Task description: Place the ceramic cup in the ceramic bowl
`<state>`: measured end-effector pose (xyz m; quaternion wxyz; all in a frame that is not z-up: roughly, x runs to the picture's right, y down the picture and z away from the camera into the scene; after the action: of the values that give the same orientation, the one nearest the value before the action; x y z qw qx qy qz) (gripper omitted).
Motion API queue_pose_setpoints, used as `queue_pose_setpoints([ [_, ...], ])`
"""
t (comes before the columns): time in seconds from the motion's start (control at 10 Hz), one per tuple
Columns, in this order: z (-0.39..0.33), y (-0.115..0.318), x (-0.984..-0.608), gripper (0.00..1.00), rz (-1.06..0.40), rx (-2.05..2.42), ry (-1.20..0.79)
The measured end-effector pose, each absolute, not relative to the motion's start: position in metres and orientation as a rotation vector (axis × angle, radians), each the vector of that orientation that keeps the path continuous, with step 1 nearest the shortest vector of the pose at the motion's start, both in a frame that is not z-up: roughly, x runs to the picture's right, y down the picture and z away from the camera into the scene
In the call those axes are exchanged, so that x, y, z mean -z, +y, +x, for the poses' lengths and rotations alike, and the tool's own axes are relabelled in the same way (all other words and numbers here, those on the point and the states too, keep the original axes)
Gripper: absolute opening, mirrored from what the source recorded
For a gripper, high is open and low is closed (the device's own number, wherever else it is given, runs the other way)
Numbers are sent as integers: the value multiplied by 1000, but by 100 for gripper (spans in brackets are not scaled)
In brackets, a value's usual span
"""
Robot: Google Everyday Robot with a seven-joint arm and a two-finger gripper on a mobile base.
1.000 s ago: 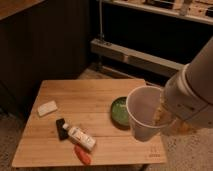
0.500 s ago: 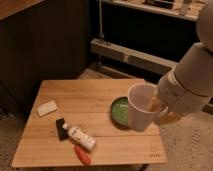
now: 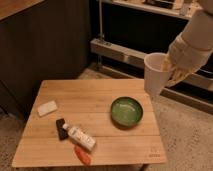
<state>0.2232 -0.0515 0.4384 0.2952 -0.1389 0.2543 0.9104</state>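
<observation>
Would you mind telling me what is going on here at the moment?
The robot's gripper, up at the right, has its jaws shut on the cup and holds it in the air, above and right of the green bowl. The bowl sits empty on the table; the cup is not yet in it.

We count one ceramic cup (image 3: 154,77), one ceramic bowl (image 3: 126,111) and one gripper (image 3: 173,76) — high at the right, clasping the cup. On the single wooden table (image 3: 100,95) we also count one white bottle (image 3: 81,138), one pale block (image 3: 47,108), one orange object (image 3: 83,155).
</observation>
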Motion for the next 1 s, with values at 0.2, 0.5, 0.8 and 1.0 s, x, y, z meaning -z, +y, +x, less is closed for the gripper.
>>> queue_pose_setpoints([
  [0.2,261,-76,-414,0,-307,-2479,683],
  [0.5,288,-93,-390,0,-323,-2563,675],
  [0.8,288,-83,-397,0,-366,-2628,680],
  [1.0,286,-69,-409,0,-390,-2652,693],
])
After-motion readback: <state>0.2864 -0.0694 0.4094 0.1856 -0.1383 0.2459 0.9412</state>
